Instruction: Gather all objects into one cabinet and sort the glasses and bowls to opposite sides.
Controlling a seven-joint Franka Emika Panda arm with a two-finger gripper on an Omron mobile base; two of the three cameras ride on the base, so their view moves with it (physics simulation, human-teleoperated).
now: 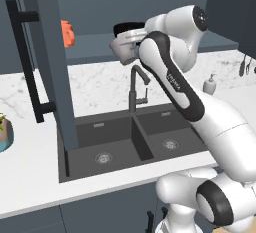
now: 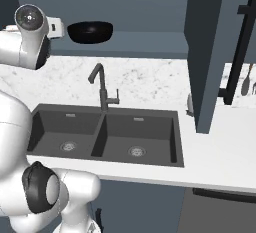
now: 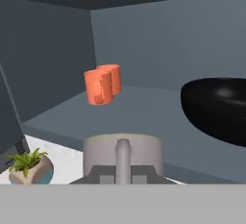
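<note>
mug (image 1: 123, 50) at open cabinet (image 1: 95, 44) shelf, orange cup (image 1: 67, 33) left.

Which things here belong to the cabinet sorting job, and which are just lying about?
Job:
- orange cups, on the cabinet shelf
- black bowl, on the same shelf
- grey-beige mug, in the shut pincer
- open cabinet door

Just lying about:
- soap dispenser
- potted plant
- faucet
- sink

Two rear base views sharing the sink (image 1: 125, 142), close hand view into cabinet (image 3: 144, 35)
</note>
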